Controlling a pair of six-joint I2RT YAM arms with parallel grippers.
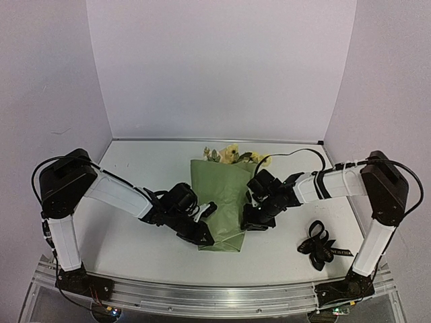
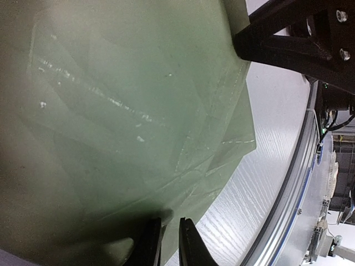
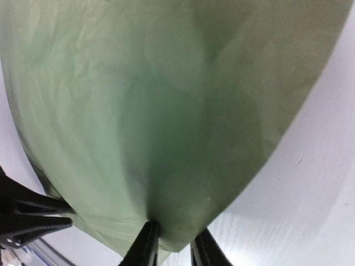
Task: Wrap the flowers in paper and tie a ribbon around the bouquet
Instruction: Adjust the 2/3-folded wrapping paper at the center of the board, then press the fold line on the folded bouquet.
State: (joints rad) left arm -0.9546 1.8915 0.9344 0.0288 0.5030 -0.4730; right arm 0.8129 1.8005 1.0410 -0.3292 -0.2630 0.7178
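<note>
1. The white table (image 1: 135, 259) carries everything. The two arm bases stand at its near edge.
2. The left arm (image 1: 118, 195) reaches in from the left and the right arm (image 1: 330, 183) from the right. Both bend toward the middle of the table and meet at the bouquet.
3. The bouquet (image 1: 225, 182) lies flat in the middle of the table, between the two arms. Its long axis runs from the near edge toward the far wall, almost straight away from the bases. The wide rim points to the far wall and the narrower end points to the near edge.
4. The paper (image 1: 217, 210) shows its olive-green face outside and is creased in several folds. It covers the stems fully.
5. The flowers (image 1: 230, 154) come out past the far rim as pale yellow blooms with some green leaves.
6. The ribbon (image 1: 319, 246) lies loose in a black heap on the table, to the right of the bouquet and well apart from it, near the right arm's base.
7. The left fingers (image 2: 151, 246) are at the near left corner of the paper. They stand almost together, and the paper's edge runs into the thin gap, so they seem to pinch it.
8. The right fingers (image 3: 145, 246) are at the right side of the paper, near its lower end. They stand a little apart. An edge of the paper lies between them, but they do not press on it.
</note>
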